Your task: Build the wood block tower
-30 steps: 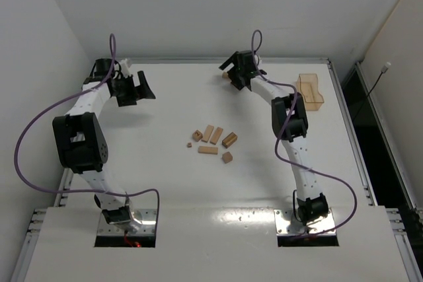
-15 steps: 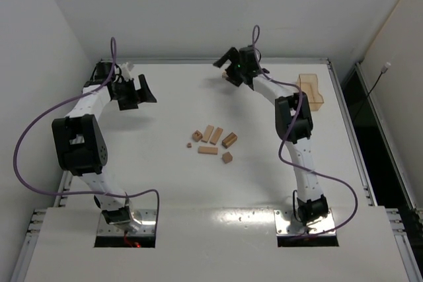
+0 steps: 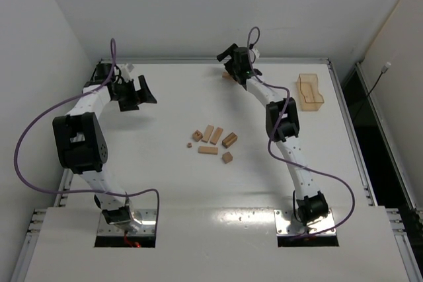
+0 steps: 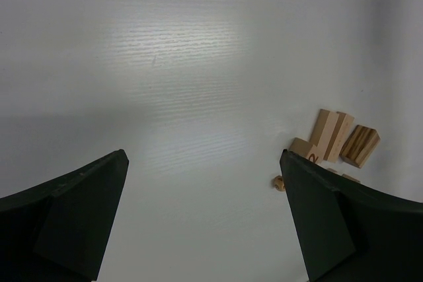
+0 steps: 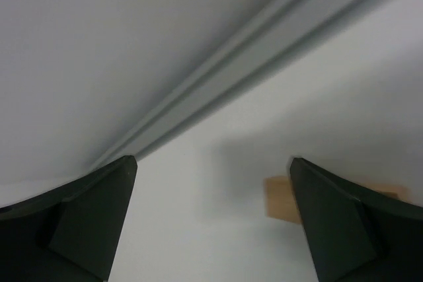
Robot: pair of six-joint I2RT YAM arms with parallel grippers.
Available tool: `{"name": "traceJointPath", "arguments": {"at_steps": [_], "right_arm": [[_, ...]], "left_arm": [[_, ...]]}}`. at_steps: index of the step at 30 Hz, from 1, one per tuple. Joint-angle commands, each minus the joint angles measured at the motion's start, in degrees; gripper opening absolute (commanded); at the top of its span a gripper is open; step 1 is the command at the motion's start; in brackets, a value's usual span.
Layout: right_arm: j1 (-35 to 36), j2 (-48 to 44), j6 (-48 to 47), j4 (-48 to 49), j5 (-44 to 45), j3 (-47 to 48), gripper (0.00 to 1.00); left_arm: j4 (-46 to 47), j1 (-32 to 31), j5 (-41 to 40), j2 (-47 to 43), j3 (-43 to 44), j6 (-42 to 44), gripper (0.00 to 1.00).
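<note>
Jaws gape wide and empty on left gripper (image 3: 137, 94) and right gripper (image 3: 232, 64), the latter poised near a stray wood block (image 5: 280, 197) by the far rail (image 5: 264, 49), apparently a first pick needing centring and descent; other wood blocks (image 3: 213, 141) lie unstacked in the middle of the table (image 3: 165, 183).

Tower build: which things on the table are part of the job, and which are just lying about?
Job: wood blocks mid-table; lone block at the far edge by the right gripper.
Lying about: tray, far right.
</note>
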Motion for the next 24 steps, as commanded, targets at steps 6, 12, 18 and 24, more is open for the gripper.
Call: {"name": "traceJointPath", "arguments": {"at_steps": [6,12,18,24], "right_arm": [[0.61,4.26,5.08,-3.84,8.11,3.65,1.00],[0.61,2.87,6.31,-4.37,5.31,-0.20,1.00],[0.61,-3.73,5.79,-4.37,-3.39,-9.42,1.00],[1.23,-16.01,5.79,-3.24,-9.63,-27.44,1.00]], "left_arm": [[0.48,1.30,1.84,1.32,2.16,-0.51,1.00],[0.48,1.30,1.23,2.46,2.16,-0.52,1.00],[1.01,1.30,1.75,2.99,2.16,-1.04,1.00],[1.01,1.30,1.76,0.89,2.16,-1.04,1.00]]}}
